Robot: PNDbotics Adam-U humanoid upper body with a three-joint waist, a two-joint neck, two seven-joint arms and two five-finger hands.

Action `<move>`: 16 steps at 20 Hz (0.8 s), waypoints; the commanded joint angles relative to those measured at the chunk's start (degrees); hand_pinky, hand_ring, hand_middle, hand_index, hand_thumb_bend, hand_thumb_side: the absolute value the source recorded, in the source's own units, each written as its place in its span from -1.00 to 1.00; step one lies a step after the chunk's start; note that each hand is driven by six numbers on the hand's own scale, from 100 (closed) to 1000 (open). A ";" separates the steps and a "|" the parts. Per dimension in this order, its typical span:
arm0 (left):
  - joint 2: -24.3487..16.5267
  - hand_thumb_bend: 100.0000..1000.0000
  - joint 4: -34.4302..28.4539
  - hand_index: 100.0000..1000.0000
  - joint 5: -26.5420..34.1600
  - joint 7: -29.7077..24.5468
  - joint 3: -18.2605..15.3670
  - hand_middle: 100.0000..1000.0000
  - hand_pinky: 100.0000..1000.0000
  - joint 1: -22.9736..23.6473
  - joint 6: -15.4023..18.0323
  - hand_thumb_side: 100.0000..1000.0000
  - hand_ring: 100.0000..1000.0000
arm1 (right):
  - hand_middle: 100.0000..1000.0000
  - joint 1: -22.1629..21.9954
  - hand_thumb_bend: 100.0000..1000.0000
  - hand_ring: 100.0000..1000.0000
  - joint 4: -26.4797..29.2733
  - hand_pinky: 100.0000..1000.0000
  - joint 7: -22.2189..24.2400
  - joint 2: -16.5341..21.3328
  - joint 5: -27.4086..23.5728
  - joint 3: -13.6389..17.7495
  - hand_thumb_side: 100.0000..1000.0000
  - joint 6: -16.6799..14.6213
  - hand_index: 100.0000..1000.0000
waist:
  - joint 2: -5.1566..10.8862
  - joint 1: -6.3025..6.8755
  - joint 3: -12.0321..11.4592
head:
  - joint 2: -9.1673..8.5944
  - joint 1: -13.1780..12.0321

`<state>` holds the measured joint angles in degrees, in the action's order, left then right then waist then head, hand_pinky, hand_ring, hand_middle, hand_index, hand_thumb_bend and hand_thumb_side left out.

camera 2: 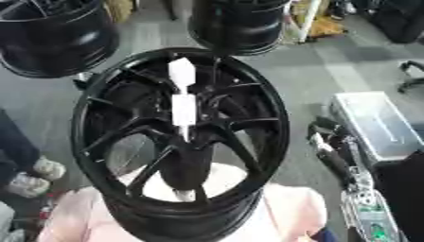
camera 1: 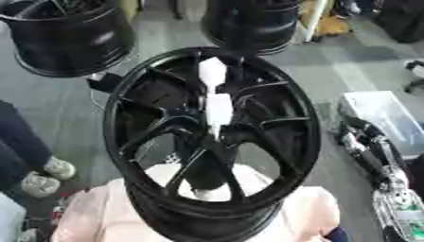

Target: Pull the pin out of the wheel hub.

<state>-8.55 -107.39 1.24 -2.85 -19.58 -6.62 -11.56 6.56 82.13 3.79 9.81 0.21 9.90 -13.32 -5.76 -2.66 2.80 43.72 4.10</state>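
Observation:
A black spoked wheel hub stands tilted on a pale pink support in the middle of the view. A white pin sticks up out of the hub's centre, with a second white section above it. Nothing is touching the pin. My right hand hangs at the right, beside and apart from the hub's rim, with its arm running down to the lower right corner. My left hand shows in neither view.
Two more black wheels stand on the grey floor behind, at the upper left and top centre. A silver case lies at the right. A person's shoes show at the left edge.

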 commanded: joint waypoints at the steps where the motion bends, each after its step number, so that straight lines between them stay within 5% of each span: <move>1: -0.54 -0.68 -1.34 0.14 0.14 -0.05 0.14 0.07 0.29 -0.33 -0.06 0.15 0.08 | 0.42 0.55 -0.71 0.18 0.65 0.26 -0.06 0.61 0.09 0.49 -0.21 0.00 0.55 | 0.48 0.02 0.08 | -0.15 -0.05; 16: -0.51 -0.68 -1.39 0.14 0.14 -0.08 0.16 0.07 0.29 -0.28 -0.11 0.15 0.08 | 0.42 0.66 -0.70 0.18 0.70 0.26 -0.17 0.85 0.09 0.74 -0.21 -0.05 0.56 | 0.48 -0.01 -0.08 | -0.15 -0.12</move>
<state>-8.55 -107.40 1.24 -2.94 -19.58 -6.59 -11.65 6.58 82.13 3.74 9.81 0.21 10.21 -13.35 -5.76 -2.68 2.76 43.72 4.08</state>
